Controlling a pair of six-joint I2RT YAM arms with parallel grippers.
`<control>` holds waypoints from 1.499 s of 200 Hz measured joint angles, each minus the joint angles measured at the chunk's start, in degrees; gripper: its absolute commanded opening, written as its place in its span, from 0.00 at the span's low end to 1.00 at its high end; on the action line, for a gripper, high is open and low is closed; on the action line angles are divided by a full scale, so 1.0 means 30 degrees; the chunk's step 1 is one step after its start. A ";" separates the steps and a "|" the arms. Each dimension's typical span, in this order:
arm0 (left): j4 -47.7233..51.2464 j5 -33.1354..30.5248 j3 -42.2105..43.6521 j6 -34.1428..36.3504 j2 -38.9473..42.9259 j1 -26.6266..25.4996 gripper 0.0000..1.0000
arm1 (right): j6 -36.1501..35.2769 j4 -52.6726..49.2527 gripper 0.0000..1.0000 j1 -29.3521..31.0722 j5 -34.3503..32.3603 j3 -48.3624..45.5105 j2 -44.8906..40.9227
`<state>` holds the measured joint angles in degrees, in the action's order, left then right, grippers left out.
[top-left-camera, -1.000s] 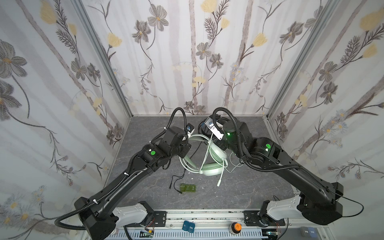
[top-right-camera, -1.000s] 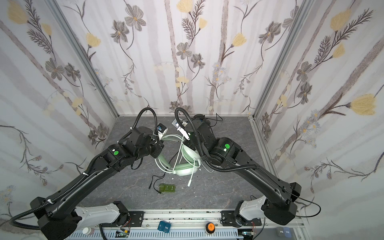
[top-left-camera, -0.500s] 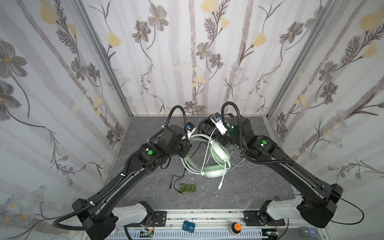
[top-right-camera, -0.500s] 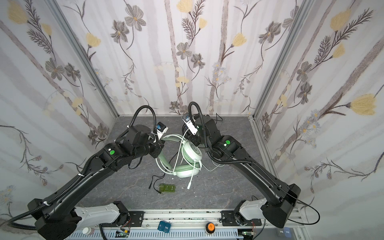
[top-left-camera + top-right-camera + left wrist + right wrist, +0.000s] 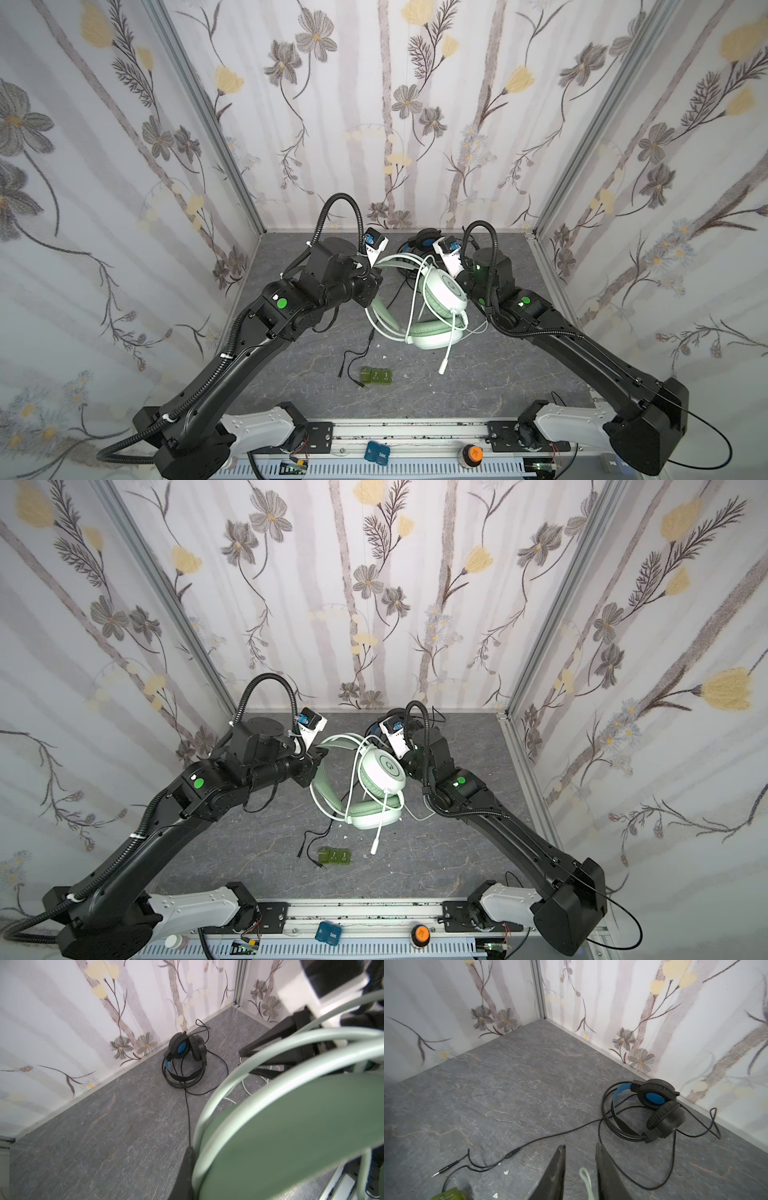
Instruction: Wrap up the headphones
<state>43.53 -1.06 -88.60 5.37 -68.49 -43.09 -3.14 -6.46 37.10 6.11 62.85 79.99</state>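
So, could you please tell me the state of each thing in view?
Mint green headset: held by its headband, cable draped loosely, not wrapped.
Left claw: shut on that headset's headband.
Right claw: open, white cable loop between its jaws.
Black headset: lying at the back, cable partly coiled, tail loose.
Green blocks: lying flat, untouched.

Two over-ear headsets are showing: one mint green plastic headset (image 5: 442, 293) with one white cable (image 5: 410, 311), and one black padded headset (image 5: 196, 1051) with blue inner accents and one black cable (image 5: 188, 1115). Two black jointed robot arms are reaching in, a left arm (image 5: 253, 330) and a right arm (image 5: 582, 351). Three small dark green square blocks (image 5: 376, 376) are sitting together, and one small blue box (image 5: 377, 452) and one round orange knob (image 5: 470, 454) are showing in front.
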 measured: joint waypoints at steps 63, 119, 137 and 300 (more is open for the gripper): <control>0.0721 0.0597 -0.3330 -0.1144 -0.0860 0.0000 0.00 | 0.2557 0.4408 0.35 -0.0517 0.2455 -0.2856 -0.0029; 0.0714 0.1056 -0.5588 -0.2528 -0.2098 0.0000 0.00 | 0.3927 0.6805 0.33 -0.0546 0.3512 -0.4794 0.0787; 0.0772 0.1005 -0.6018 -0.2871 -0.2295 0.0007 0.00 | 0.4393 0.7810 0.32 -0.0692 0.3861 -0.5697 0.0882; 0.0627 -0.2346 -0.7555 -0.6863 -0.4029 0.1049 0.00 | 0.4721 0.6564 0.00 0.0750 0.0852 -0.8670 -0.1333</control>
<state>45.41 -8.10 -111.26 -15.22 -80.58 -39.94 11.03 13.23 39.35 8.67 36.84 75.99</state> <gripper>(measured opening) 0.063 0.054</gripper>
